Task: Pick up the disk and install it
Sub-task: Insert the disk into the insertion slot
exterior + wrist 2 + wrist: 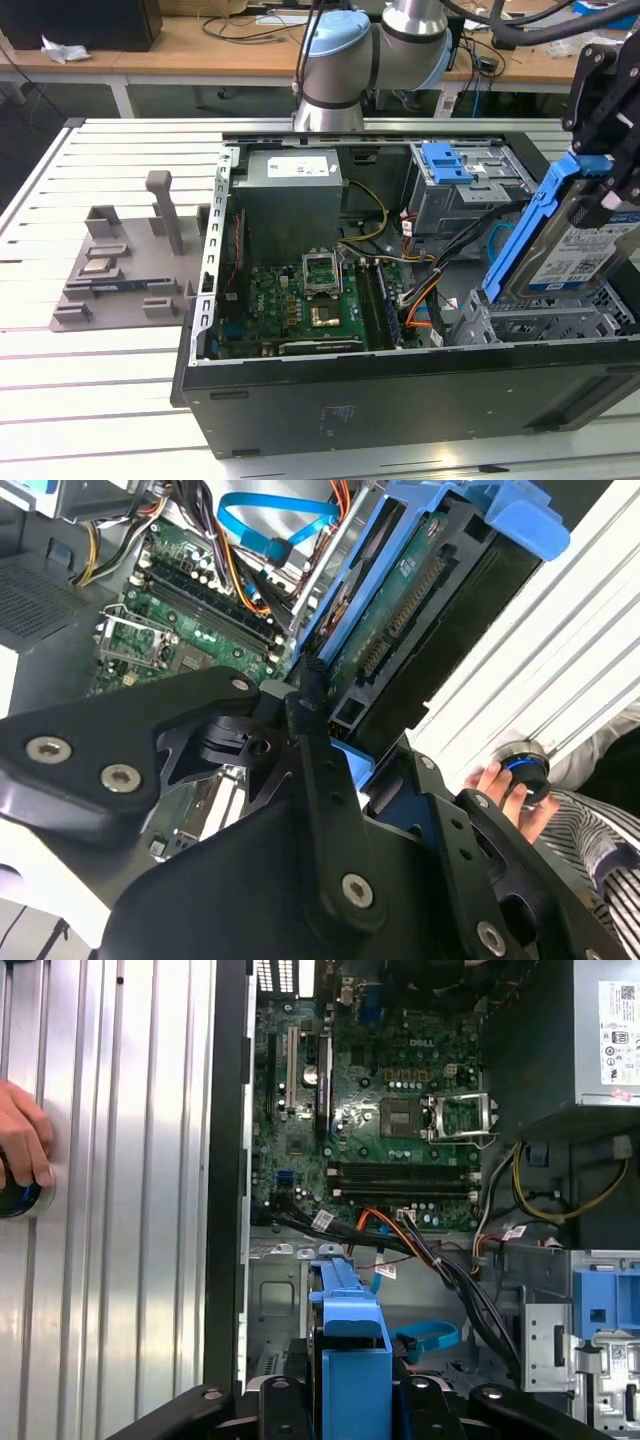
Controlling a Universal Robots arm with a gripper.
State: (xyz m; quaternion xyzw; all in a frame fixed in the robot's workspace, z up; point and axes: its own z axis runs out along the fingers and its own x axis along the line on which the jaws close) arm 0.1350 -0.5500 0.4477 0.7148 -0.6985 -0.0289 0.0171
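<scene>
Exterior view: gripper (603, 178) is clamped shut on the disk (560, 245), holding it tilted over the metal bay (545, 322) at the computer case's (400, 400) near side, exterior view's right. Install step; disk probably not seated. Seating calls for squaring it to the slot.

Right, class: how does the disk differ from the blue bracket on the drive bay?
The disk stands tilted on edge in the gripper; the bracket lies flat on the bay. The disk frames a labelled silver drive; the bracket is bare plastic. Both have blue plastic.
</scene>
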